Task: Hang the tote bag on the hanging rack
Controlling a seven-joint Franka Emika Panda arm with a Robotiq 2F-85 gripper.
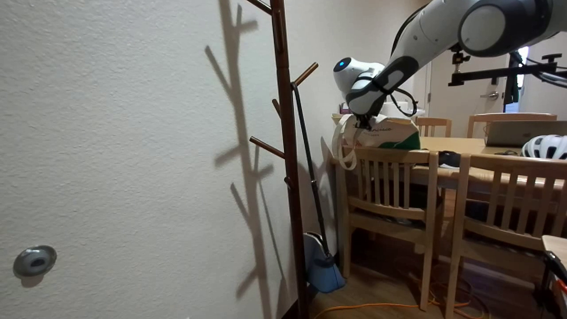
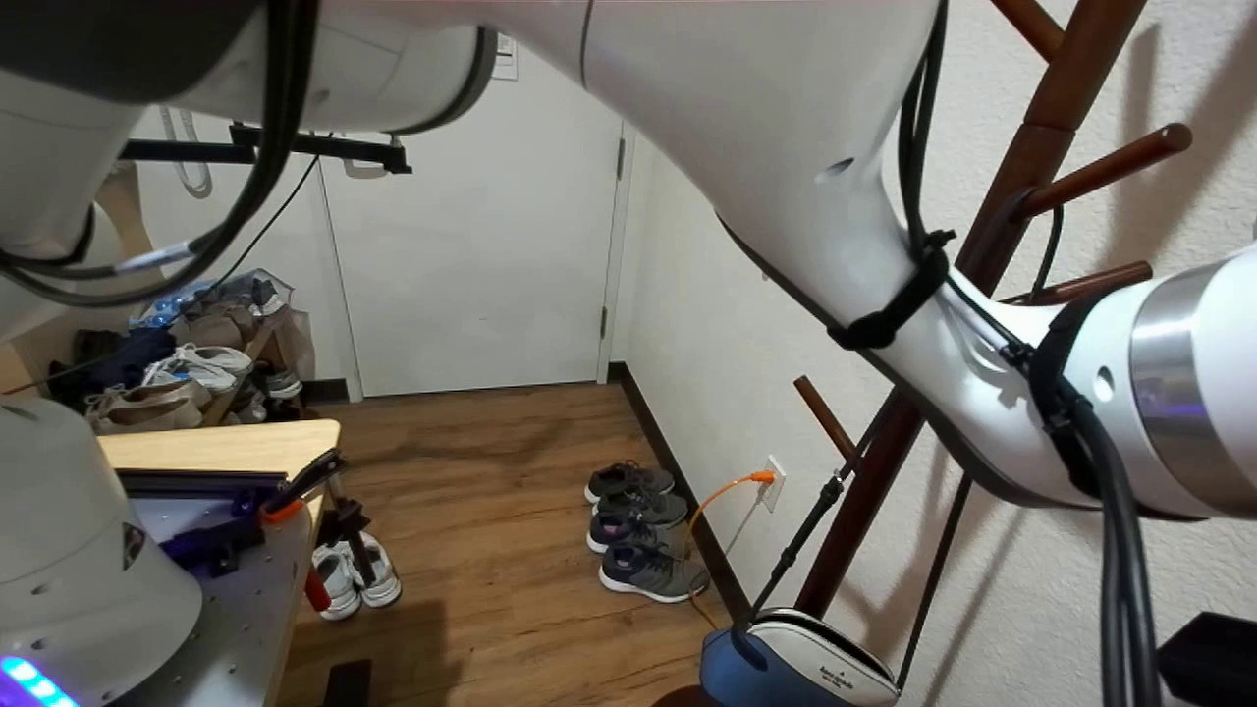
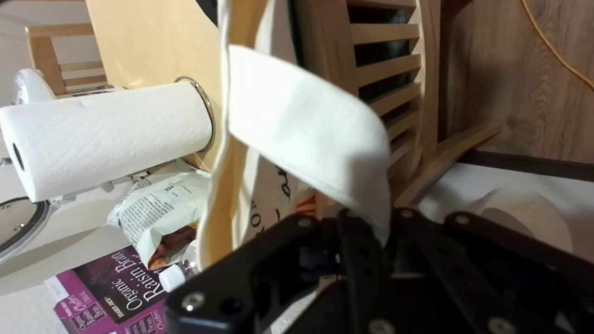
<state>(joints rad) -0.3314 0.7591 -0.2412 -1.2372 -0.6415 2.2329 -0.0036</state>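
Observation:
The white tote bag point(image 1: 390, 133), with dark lettering and a green patch, is upright behind a chair back at the table's end. Whether it rests on something is hidden. My gripper point(image 1: 364, 122) is at its top edge. In the wrist view the bag's opening and printed side point(image 3: 267, 195) show, and a white strap point(image 3: 315, 125) runs down between the fingers of my gripper point(image 3: 378, 225), which is shut on it. A strap loop point(image 1: 343, 146) hangs beside the bag. The brown hanging rack point(image 1: 288, 133) stands apart along the wall and also shows in an exterior view point(image 2: 847, 535).
A blue and white purse point(image 1: 323, 272) hangs low from a rack peg point(image 1: 306, 74) by its black strap. Wooden chairs point(image 1: 390, 208) line the table point(image 1: 460, 145). A paper towel roll point(image 3: 111, 130), a snack bag point(image 3: 158, 208) and a cereal box point(image 3: 116, 292) are near the tote.

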